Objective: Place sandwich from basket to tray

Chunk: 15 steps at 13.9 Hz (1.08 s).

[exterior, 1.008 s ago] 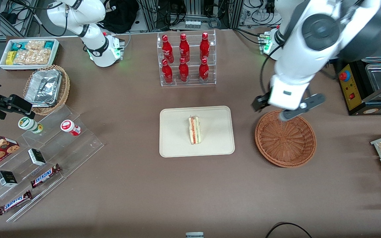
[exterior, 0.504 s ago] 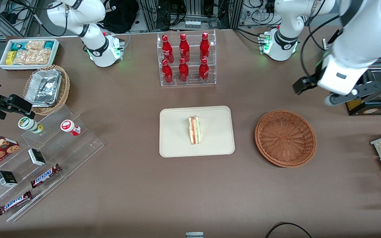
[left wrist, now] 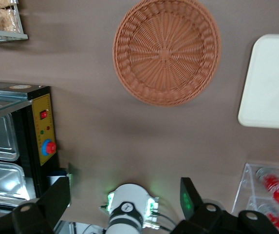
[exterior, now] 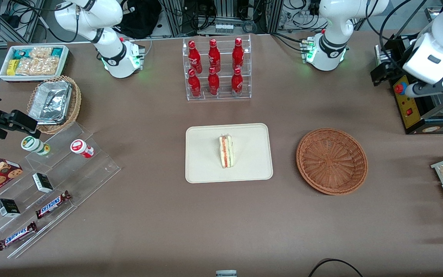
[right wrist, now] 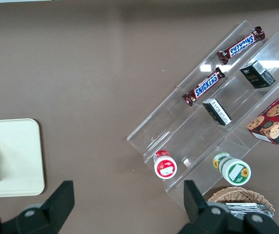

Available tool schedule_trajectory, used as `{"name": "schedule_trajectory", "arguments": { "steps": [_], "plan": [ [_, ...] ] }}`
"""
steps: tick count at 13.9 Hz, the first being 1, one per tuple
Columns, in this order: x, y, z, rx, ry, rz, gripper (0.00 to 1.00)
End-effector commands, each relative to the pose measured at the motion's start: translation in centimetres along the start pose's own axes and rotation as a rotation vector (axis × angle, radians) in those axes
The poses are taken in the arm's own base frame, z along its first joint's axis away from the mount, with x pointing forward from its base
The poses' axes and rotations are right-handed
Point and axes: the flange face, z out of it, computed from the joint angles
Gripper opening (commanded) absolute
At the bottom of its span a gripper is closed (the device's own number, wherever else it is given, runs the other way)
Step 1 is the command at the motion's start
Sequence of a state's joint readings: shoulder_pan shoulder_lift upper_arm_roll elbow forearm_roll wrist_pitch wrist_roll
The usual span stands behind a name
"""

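We see gripper (left wrist: 124, 204) raised high at working arm's end of table, fingers (left wrist: 56, 197) spread wide, nothing between them. Basket (exterior: 332, 160) sits below fingers, well apart, nothing inside it. Sandwich (exterior: 226, 151) lies on tray (exterior: 206, 169), farther from fingers than basket, toward table middle.

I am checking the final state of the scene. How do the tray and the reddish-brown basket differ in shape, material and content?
The tray is rectangular with rounded corners; the basket is round. The tray is smooth and cream; the basket is woven reddish-brown wicker. The tray holds the sandwich; the basket holds nothing. Both rest flat on the brown table. The claw hangs open, apart from both, toward the working arm's end.
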<state>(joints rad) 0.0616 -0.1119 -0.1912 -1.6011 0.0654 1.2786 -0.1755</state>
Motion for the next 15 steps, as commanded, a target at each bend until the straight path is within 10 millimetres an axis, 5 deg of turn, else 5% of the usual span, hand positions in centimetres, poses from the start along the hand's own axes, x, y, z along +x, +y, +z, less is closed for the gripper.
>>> {"name": "schedule_trajectory", "arguments": {
  "steps": [1, 6, 15],
  "plan": [
    [-1.8, -2.9, 0.3, -0.013, 0.000, 0.036, 1.00],
    [1.0, -2.4, -1.2, -0.029, 0.045, 0.051, 1.00],
    [2.7, -1.9, -1.9, -0.041, 0.148, 0.061, 1.00]
  ]
}}
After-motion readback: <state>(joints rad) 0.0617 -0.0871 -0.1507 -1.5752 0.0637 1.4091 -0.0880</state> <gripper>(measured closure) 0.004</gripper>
